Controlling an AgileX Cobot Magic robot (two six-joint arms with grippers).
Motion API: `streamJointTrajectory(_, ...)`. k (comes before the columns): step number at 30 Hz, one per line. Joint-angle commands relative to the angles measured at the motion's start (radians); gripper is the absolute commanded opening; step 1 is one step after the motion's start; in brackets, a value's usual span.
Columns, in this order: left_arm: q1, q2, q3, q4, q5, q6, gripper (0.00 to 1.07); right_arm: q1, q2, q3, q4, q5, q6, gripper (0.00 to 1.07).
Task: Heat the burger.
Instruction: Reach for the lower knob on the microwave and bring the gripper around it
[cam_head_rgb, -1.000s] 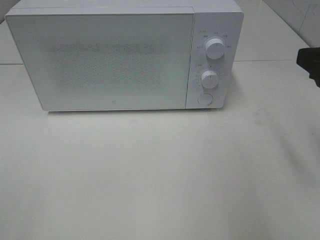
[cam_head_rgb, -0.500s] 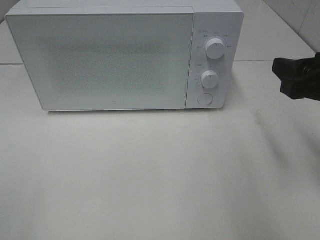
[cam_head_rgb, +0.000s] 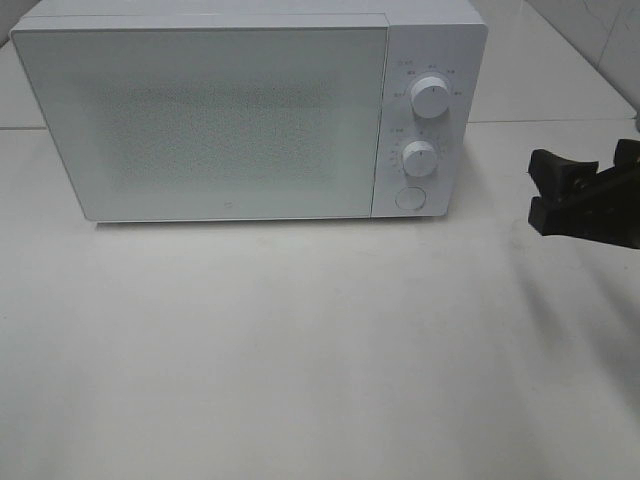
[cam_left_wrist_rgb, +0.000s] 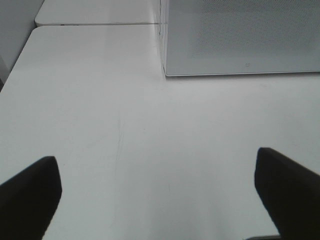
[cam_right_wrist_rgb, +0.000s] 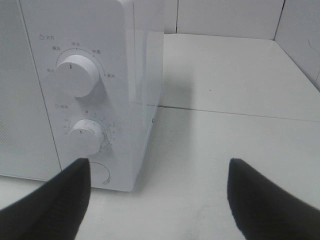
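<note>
White counter (cam_head_rgb: 300, 350), microwave (cam_head_rgb: 200, 120) shut: right end effector (cam_head_rgb: 540, 188), jaws apart, has advanced from three o'clock toward the dials (cam_head_rgb: 420, 158), likely to start heating.

**Burger not in view**

None of my three views shows the burger, so I cannot tell its look, pose or place. The white microwave (cam_head_rgb: 250, 112) stands along the far edge of the desk (cam_head_rgb: 300, 350) with its door (cam_head_rgb: 205, 125) shut. The door's milky, speckled panel is opaque to me and hides whatever is behind it.
</note>
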Motion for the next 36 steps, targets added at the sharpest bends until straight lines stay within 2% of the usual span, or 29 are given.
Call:
streamJointTrajectory(1, 0.003, -0.016, 0.001, 0.003, 0.004, -0.003, 1.0, 0.078, 0.023, 0.004, 0.11, -0.063, -0.076, 0.74)
streamJointTrajectory(2, 0.003, -0.016, 0.001, 0.003, 0.004, -0.003, 1.0, 0.134, 0.045, 0.004, 0.181, -0.105, -0.105, 0.74)
streamJointTrajectory(4, 0.003, -0.016, 0.001, 0.003, 0.004, -0.003, 1.0, 0.165, 0.058, 0.004, 0.218, -0.132, -0.12, 0.74)
streamJointTrajectory(5, 0.003, -0.016, 0.001, 0.003, 0.004, -0.003, 1.0, 0.217, 0.083, 0.004, 0.287, -0.184, -0.138, 0.74)
streamJointTrajectory(14, 0.003, -0.016, 0.001, 0.003, 0.004, -0.003, 1.0, 0.419, 0.221, -0.019, 0.494, -0.354, -0.15, 0.74)
streamJointTrajectory(18, 0.003, -0.016, 0.001, 0.003, 0.004, -0.003, 1.0, 0.445, 0.284, -0.056, 0.507, -0.382, -0.15, 0.74)
streamJointTrajectory(29, 0.003, -0.016, 0.001, 0.003, 0.004, -0.003, 1.0, 0.445, 0.439, -0.18, 0.514, -0.408, -0.149, 0.74)
streamJointTrajectory(36, 0.003, -0.016, 0.001, 0.003, 0.004, -0.003, 1.0, 0.44, 0.499, -0.222, 0.514, -0.453, -0.109, 0.74)
